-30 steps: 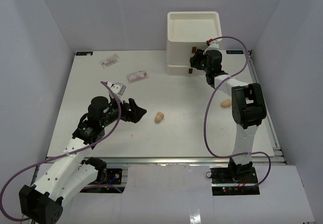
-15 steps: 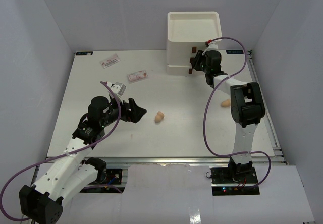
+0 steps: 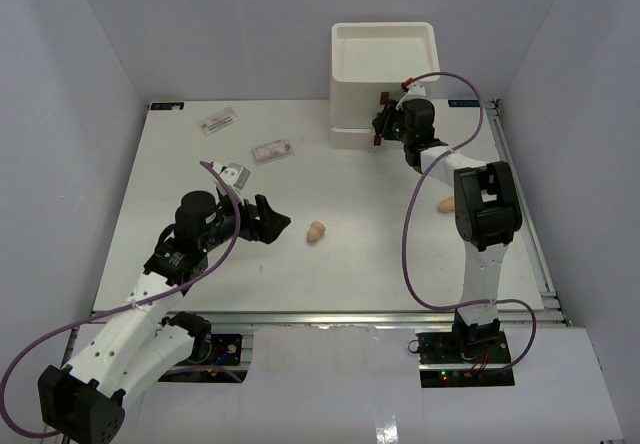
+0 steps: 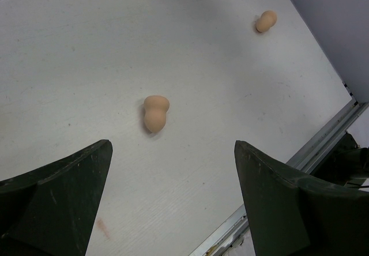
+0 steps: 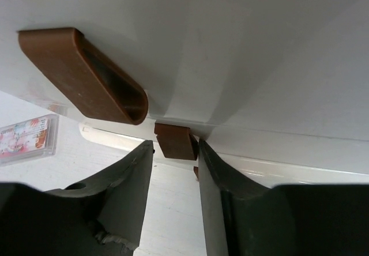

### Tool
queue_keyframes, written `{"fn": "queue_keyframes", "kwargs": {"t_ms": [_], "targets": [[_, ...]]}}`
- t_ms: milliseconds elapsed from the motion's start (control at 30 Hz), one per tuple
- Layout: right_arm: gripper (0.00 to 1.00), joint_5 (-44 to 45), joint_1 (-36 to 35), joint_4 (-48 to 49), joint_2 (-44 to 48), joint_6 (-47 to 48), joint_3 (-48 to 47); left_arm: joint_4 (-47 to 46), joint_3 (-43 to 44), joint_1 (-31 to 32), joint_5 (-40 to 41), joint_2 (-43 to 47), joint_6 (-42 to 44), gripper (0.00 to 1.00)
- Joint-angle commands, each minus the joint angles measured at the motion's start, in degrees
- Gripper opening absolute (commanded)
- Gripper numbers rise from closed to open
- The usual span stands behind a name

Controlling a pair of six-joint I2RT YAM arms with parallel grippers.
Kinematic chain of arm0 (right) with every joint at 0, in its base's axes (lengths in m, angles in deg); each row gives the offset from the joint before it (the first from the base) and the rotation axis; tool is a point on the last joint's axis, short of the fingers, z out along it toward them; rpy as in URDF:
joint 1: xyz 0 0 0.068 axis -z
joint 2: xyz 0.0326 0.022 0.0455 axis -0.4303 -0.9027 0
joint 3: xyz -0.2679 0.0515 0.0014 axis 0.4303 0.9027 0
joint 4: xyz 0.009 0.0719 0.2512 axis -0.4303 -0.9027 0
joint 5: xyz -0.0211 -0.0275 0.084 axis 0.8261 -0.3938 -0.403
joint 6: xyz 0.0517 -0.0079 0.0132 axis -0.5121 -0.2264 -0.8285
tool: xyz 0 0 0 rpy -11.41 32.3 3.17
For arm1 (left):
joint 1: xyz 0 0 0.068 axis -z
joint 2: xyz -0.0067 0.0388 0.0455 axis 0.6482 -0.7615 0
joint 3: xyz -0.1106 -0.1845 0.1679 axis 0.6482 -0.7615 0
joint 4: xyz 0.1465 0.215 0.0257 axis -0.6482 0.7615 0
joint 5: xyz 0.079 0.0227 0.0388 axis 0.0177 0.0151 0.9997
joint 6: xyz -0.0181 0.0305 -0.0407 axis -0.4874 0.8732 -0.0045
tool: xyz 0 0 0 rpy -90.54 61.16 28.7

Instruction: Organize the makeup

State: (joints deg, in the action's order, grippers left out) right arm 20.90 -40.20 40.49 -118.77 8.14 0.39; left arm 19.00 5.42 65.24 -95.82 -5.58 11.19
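A peach sponge (image 3: 316,231) (image 4: 155,112) lies on the table just ahead of my left gripper (image 3: 275,222) (image 4: 173,146), which hovers open and empty. A second peach sponge (image 3: 447,204) (image 4: 266,21) rests beside my right arm. Two flat pink-red packets (image 3: 217,120) (image 3: 272,150) lie at the far left; one packet (image 5: 26,138) shows in the right wrist view. My right gripper (image 3: 383,122) (image 5: 175,146) is at the front of the white drawer box (image 3: 382,74). Its jaws stand narrowly apart around a small brown handle (image 5: 176,142), with the right finger against it.
A larger brown handle (image 5: 83,74) sits on the box front above and left of the right fingers. The table's metal front edge (image 4: 323,146) runs close to the left gripper. Grey walls enclose the table on three sides.
My right gripper has edged left, closer against the drawer box front. Its jaws narrowed. The left arm and the sponges have not moved.
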Motion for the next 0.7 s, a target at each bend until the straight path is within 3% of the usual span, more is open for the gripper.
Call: {"fn": "queue_keyframes", "kwargs": {"t_ms": [0,133,267,667], "targets": [[0.33,3.2,-0.4,1.3,-2.2,0.8,-5.8,-0.4,-0.3,-0.3,0.4,0.2,-0.3,0.98],[0.24,3.4,-0.4,0.9,-2.6,0.9,-6.4,-0.5,-0.4,-0.3,0.4,-0.1,-0.4,0.98],[0.08,2.2,-0.5,1.0,-2.4,1.7,-6.1,-0.5,-0.4,-0.3,0.5,-0.4,-0.4,0.98],[0.08,-0.2,-0.3,6.9,7.0,2.2,8.5,-0.5,-0.7,-0.3,0.1,0.7,-0.3,0.98]]}}
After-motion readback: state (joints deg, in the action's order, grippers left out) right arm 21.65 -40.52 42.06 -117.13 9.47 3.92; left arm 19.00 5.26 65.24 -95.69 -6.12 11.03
